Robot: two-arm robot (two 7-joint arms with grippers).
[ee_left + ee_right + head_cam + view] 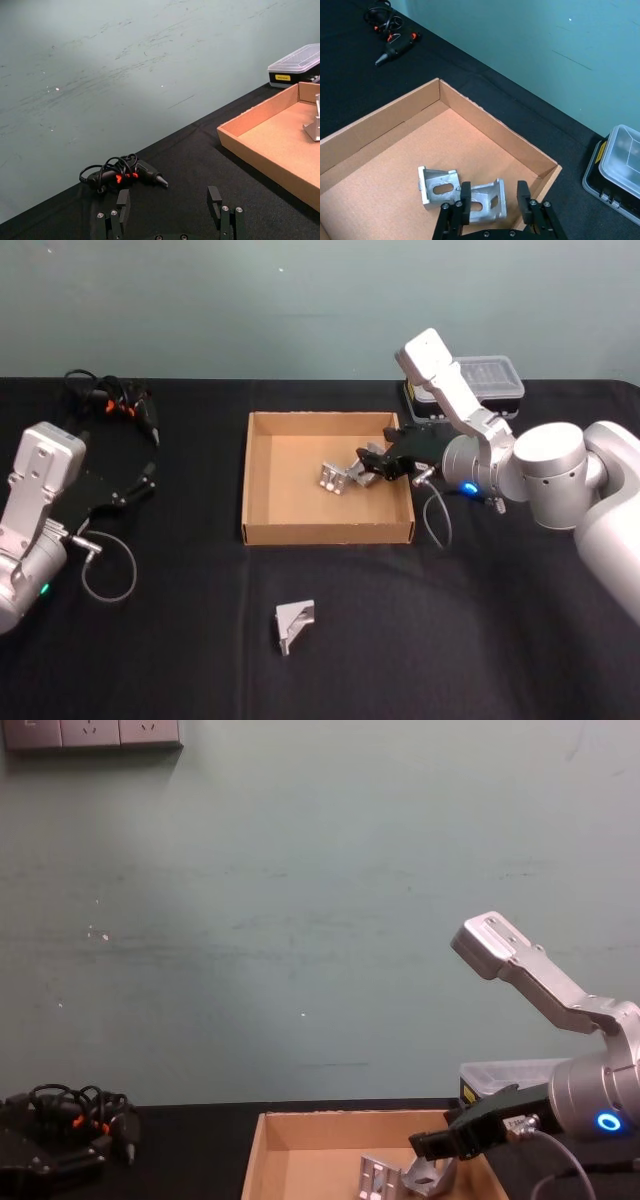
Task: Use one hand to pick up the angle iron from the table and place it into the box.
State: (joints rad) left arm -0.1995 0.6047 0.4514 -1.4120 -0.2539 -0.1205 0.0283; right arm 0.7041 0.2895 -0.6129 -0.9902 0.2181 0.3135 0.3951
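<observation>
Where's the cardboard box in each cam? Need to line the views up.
Head: box mid-table, centre of frame.
Left wrist: box off to the side, one corner in, cut off by the frame edge.
Right wrist: box close up, two angle irons inside it.
Chest: box bottom centre, seen side-on.
Shared landmark: clear-lidded case just past the box's far right corner.

Looks like a workshop or lab: black table (180, 660) against bare teal wall (300, 870), wall sockets (90, 732) upper left, corded hand tool (125, 174).
</observation>
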